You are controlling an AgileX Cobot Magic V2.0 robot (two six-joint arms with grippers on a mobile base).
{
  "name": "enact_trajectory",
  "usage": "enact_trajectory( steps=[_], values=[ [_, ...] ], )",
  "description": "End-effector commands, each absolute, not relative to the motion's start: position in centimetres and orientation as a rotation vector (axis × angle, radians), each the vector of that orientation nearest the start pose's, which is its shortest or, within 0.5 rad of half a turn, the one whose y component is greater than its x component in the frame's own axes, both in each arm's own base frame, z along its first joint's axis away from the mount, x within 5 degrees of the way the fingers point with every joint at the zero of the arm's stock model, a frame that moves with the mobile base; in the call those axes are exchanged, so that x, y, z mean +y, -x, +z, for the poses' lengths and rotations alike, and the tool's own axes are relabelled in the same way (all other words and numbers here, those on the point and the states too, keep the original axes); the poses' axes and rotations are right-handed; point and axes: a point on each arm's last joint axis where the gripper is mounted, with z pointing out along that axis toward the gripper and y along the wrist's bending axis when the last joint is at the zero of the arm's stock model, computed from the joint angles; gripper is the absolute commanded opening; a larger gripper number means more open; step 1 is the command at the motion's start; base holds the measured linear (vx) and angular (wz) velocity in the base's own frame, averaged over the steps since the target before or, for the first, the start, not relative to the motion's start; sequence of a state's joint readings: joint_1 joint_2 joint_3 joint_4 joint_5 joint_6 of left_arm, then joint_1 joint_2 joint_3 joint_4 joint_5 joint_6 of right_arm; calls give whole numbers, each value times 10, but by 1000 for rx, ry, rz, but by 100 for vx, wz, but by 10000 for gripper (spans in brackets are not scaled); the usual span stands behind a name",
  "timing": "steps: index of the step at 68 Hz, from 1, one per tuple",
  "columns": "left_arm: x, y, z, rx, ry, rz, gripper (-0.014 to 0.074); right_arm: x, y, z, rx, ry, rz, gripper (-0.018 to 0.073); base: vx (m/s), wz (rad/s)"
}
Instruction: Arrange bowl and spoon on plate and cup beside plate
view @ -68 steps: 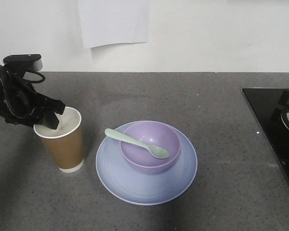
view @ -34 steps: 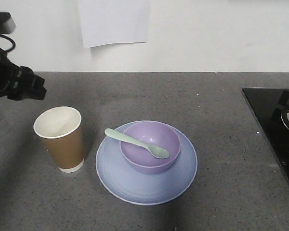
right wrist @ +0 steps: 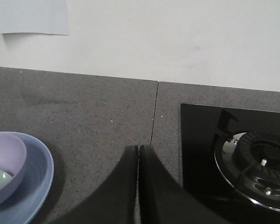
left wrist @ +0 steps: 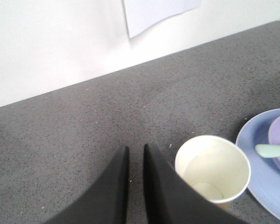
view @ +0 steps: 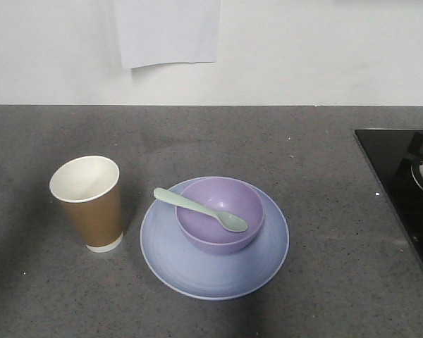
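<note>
- Centrally on the grey stone counter (view: 324,155) sits the plate (view: 197,271), pale blue-lilac and round, lying flat.
- On the plate rests the bowl (view: 215,236), lavender, upright, set a little toward the plate's far side.
- Across the bowl lies the spoon (view: 199,209): its scoop end sits inside the bowl toward the right, and its handle passes over the bowl's left rim and sticks out above the plate.
- Just beside the plate, on its left, stands the cup (view: 88,204), upright on the counter, brown outside and white inside; a narrow strip of counter separates it from the plate's rim.
- From its own wrist camera, the left gripper (left wrist: 135,151) has its dark fingers nearly together with a thin slit between them, holding nothing, above the counter next to the cup's rim.
- Likewise, the right gripper (right wrist: 138,149) has its fingers pressed together with nothing between them, over bare counter between the plate and the black stove (right wrist: 233,163) with its burner (right wrist: 259,168).
- White paper (view: 167,32) hangs on the wall behind.
</note>
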State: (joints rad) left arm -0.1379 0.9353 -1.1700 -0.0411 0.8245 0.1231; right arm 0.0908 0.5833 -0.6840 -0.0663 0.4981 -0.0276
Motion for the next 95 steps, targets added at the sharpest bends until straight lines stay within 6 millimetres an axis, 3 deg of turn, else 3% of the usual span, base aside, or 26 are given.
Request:
enact_trajectory(
  steps=[1,10,17,26,40,52,95],
  values=[
    [-25,-160,412,1936,-227,-62,-8,8,-122,364,1797,148,-40,-5,0,0],
    [-22,-147,348,1957,-201,-73,-7,9,-136,358,1830,160,-49,-5,0,0],
    [-21,-137,311,1975,-166,-93,-7,10,-146,358,1815,171,-59,-5,0,0],
    [-19,-126,286,1964,-115,-123,-7,11,-153,345,1767,200,-79,-5,0,0],
    [-18,-118,284,1941,-92,-139,-7,14,-148,290,1660,220,-46,-5,0,0],
    [-18,-117,283,1946,-93,-139,-7,17,-143,292,1456,214,-18,-5,0,0],
    [-18,-117,283,1947,-93,-139,-7,17,-143,293,1448,212,-16,-5,0,0]
  ],
)
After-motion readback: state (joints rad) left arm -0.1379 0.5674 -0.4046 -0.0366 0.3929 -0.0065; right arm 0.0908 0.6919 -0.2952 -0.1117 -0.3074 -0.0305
